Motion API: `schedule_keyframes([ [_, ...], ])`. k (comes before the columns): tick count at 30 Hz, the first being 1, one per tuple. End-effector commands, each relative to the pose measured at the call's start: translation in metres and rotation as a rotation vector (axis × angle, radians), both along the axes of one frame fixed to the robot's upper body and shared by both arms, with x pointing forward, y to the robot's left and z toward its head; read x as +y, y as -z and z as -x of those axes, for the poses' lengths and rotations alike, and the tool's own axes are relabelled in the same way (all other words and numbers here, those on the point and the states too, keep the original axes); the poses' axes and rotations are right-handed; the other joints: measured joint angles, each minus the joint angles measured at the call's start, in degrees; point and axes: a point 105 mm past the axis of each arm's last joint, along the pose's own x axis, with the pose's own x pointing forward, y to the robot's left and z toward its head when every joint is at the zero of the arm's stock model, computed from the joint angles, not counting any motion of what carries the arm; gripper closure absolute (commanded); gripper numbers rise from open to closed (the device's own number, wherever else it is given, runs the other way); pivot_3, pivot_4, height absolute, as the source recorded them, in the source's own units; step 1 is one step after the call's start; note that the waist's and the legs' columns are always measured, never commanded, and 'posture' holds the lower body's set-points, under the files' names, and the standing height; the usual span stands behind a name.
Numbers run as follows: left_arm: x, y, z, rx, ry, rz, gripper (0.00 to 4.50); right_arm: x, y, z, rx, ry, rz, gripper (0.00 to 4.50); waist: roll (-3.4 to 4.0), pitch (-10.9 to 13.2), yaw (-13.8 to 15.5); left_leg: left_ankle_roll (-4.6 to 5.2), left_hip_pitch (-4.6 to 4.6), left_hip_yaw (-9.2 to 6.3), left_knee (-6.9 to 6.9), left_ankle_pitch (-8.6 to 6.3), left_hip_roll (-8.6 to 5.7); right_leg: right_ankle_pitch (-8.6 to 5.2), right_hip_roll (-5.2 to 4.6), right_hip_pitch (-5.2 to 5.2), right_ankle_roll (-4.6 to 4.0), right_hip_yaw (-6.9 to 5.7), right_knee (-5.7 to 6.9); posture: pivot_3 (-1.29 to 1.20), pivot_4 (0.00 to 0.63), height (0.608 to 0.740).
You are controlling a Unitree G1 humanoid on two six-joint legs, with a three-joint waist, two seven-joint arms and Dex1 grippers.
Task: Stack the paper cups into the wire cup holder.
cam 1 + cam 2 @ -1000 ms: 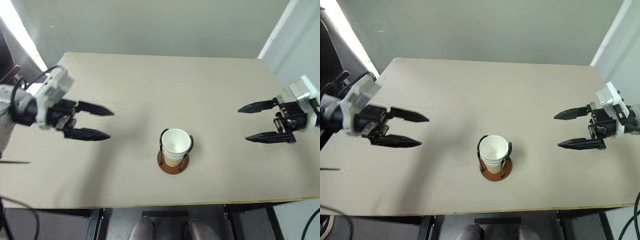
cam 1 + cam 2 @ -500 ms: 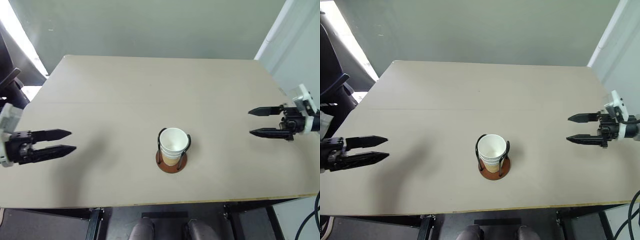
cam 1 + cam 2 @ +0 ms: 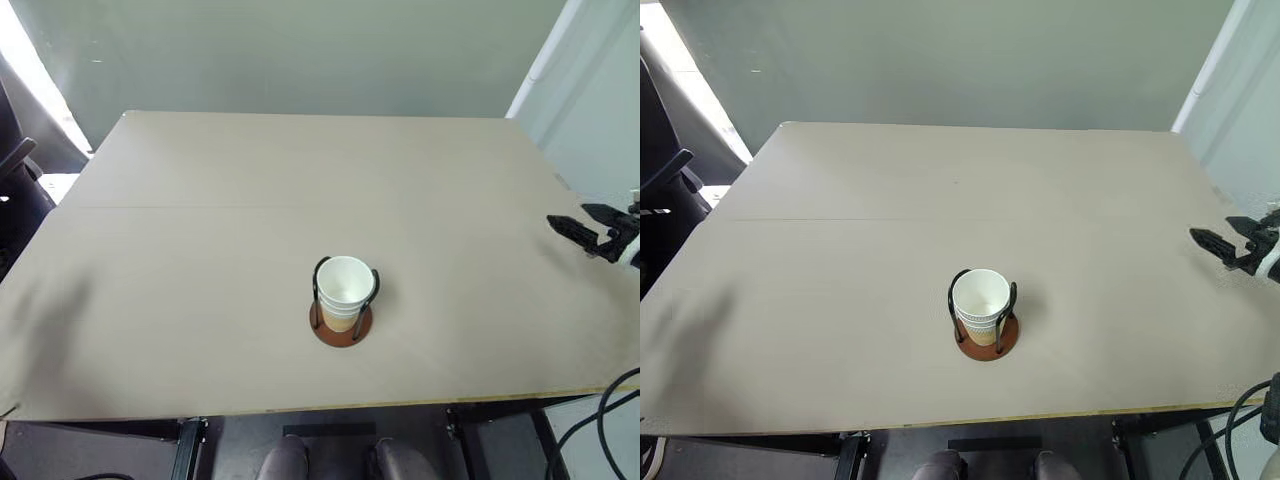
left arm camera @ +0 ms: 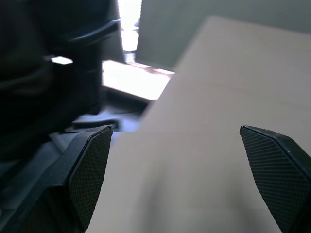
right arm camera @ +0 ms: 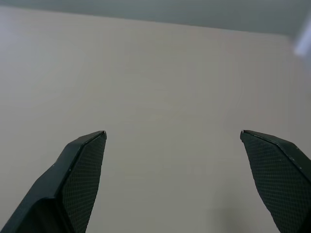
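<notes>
The paper cups (image 3: 344,292) sit nested in one upright stack inside the wire cup holder (image 3: 340,329), near the middle of the table towards its front. Black wire loops rise on both sides of the stack from the reddish-brown disc base. My right gripper (image 3: 568,214) hangs open at the table's right edge, far from the holder, with nothing between its fingers. The right wrist view has the right gripper (image 5: 172,132) wide apart over bare tabletop. In the left wrist view my left gripper (image 4: 175,128) stands open and empty at the table's left edge.
The beige table (image 3: 250,200) reaches back to a grey-green wall. A dark chair (image 4: 43,73) stands on the floor off the table's left side. A black cable (image 3: 600,410) hangs past the front right corner.
Both arms have swung outward, away from the holder. The left gripper has passed off the left of the head views, and the right one has reached the table's right edge. The cups have stayed put.
</notes>
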Motion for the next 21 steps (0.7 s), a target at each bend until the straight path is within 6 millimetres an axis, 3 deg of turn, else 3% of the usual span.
schedule_keyframes([
  [1,0.022,-0.001,0.024,0.003,-0.201,-0.048,0.01,-0.032,-0.012,0.004,-0.091,0.236,-0.060,0.00,0.00,0.00,0.01,-0.02,0.01,0.01,-0.03,0.00,0.00,0.00,0.00,0.00,0.00,0.02,0.00,0.00,0.150,0.740],
  [11,0.035,0.019,0.047,0.007,-0.454,-0.059,0.01,-0.087,0.025,0.027,-0.014,0.763,-0.136,0.00,-0.02,-0.01,0.27,0.07,0.19,0.05,-0.26,-0.09,-0.01,-0.01,0.00,-0.01,-0.04,0.06,0.12,0.00,0.150,0.740],
  [14,0.040,0.027,0.062,-0.008,-0.548,-0.013,0.01,-0.093,0.032,0.031,-0.015,0.849,-0.178,0.00,-0.03,-0.01,0.09,0.08,0.25,0.06,-0.33,-0.18,0.00,-0.02,0.01,-0.01,-0.06,0.08,0.11,0.00,0.150,0.740],
  [21,0.039,0.028,0.064,-0.045,-0.566,-0.024,0.01,-0.095,0.034,0.033,-0.035,0.900,-0.179,0.00,-0.04,-0.01,-0.13,0.20,0.48,0.14,-0.66,-0.27,0.00,-0.05,0.02,-0.01,-0.11,0.18,0.14,0.00,0.150,0.740],
])
